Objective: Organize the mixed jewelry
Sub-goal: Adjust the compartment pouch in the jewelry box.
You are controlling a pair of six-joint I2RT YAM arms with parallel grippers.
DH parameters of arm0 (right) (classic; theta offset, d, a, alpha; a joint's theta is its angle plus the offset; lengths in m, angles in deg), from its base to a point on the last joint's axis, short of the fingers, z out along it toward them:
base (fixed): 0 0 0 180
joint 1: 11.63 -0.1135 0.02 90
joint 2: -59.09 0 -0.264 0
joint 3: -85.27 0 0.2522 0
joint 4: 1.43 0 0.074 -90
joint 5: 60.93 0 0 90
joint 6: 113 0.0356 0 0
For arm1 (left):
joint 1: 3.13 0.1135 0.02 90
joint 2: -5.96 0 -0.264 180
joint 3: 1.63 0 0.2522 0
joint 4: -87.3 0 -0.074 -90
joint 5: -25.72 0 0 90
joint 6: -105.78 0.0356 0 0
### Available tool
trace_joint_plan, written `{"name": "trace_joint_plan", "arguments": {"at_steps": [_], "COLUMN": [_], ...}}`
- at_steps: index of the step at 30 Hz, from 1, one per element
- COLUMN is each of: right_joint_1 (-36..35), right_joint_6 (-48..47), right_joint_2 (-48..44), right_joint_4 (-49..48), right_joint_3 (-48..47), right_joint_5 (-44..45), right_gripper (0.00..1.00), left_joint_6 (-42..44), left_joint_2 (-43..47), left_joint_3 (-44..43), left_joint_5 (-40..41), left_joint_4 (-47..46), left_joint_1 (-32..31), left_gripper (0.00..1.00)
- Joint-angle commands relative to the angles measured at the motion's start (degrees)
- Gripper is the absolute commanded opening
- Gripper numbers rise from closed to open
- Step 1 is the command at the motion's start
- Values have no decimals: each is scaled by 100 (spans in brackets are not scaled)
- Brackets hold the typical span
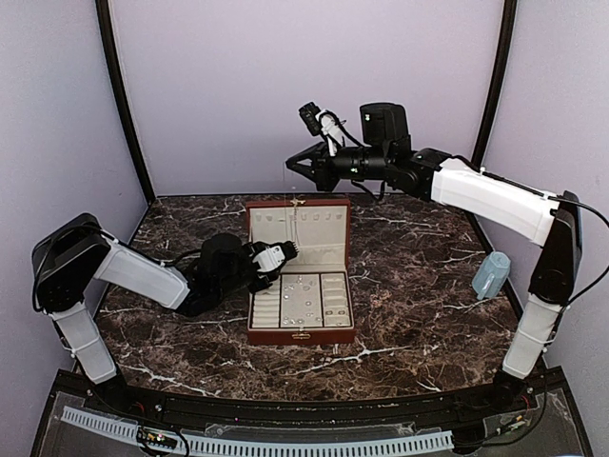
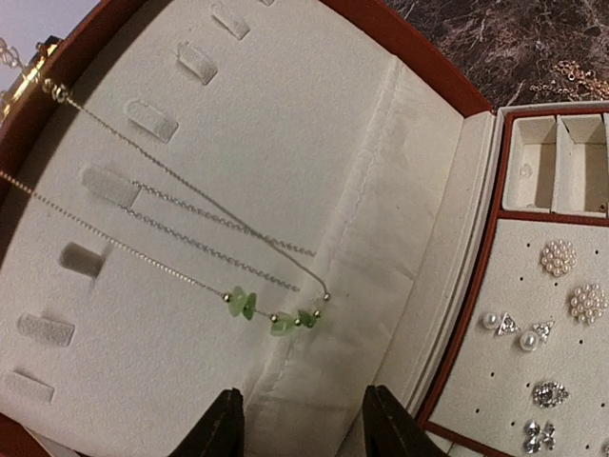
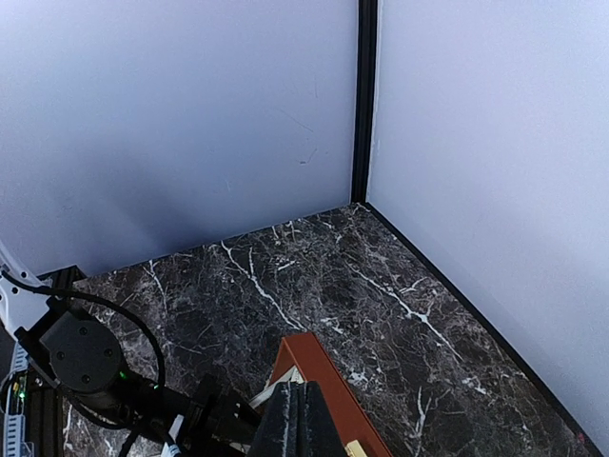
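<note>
A thin chain with green beads [image 2: 276,322] hangs from the right pincer in front of the lid lining [image 2: 285,114] of the open red-brown jewelry box [image 1: 301,335] on the marble worktop [image 1: 409,286]. Pearl and crystal studs [image 2: 557,257] dot its tray pad. The left pincer [image 2: 304,433], spread and empty, hovers just below the beads. Closing carelessly there could snag the fine strands and tangle them. The right pincer [image 3: 297,419], pressed together, hangs high above the lid.

Red-brown box [image 1: 300,335] with cream lining [image 2: 285,114], silver chain [image 2: 181,180] with green beads [image 2: 283,324], dark white-veined marble table [image 1: 409,276].
</note>
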Motion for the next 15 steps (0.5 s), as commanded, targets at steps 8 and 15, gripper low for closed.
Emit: {"name": "trace_joint_plan", "arguments": {"at_steps": [8,15], "right_joint_1": [-66,-66], "right_joint_6": [124,138], "right_joint_2": [-286,-435], "right_joint_4": [-375,-445], "right_joint_3": [231,381], "right_joint_5": [-60,-30], "right_gripper": [0,0], "left_joint_6": [339,247], "left_joint_2": [-148,-445], "left_joint_3": [13,-142], "left_joint_5": [374,423], "left_joint_4": [-609,-611], "left_joint_1": [-113,-107], "left_gripper": [52,54]}}
